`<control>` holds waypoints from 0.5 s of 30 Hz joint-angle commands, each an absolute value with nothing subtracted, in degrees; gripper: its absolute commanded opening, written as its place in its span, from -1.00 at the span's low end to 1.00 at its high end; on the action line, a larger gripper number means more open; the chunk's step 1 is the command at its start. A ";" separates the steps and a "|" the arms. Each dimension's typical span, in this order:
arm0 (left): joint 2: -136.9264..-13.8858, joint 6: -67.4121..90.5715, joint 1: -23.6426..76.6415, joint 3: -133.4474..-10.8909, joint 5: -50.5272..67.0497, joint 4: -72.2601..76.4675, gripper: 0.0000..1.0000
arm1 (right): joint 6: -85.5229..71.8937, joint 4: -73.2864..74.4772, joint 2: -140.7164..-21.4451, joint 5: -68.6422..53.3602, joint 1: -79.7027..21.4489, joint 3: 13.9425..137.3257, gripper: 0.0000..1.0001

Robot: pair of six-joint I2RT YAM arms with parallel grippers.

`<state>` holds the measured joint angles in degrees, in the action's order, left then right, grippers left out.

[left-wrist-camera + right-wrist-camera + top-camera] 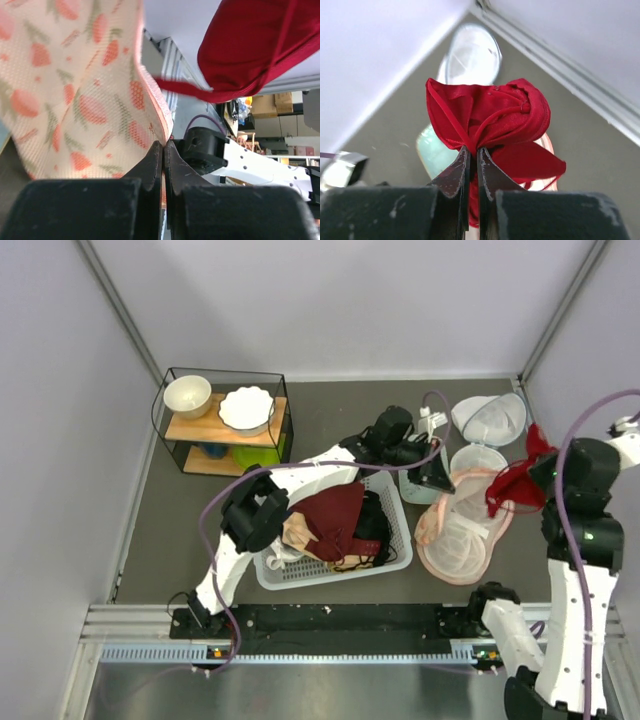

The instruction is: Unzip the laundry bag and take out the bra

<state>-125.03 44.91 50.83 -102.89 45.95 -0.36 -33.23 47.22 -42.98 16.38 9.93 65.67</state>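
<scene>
right jaws, tips lost in bunched bra [490, 115]

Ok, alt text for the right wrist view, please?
The right tool is shut on a bunched bright red bra, held up over the grey table. A pale oval pouch lies behind it.

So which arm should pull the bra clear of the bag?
Right: the right gripper is shut on the bra; the left gripper pinches the bag's edge, steadying it.
</scene>
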 commanded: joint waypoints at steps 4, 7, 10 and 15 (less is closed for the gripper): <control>-127.18 46.14 53.26 -109.78 48.69 3.16 -1.00 | -30.41 49.22 -44.73 15.57 10.63 84.71 -1.00; -127.00 45.44 54.05 -109.42 53.95 4.23 -0.31 | -30.41 49.04 -46.14 10.82 10.55 88.59 -1.00; -124.47 41.24 53.88 -106.02 54.15 0.45 0.98 | -30.85 48.61 -47.63 7.39 10.55 89.65 -1.00; -111.11 39.80 49.41 -90.74 50.71 7.52 0.98 | -30.32 47.55 -48.16 2.12 10.02 88.34 -1.00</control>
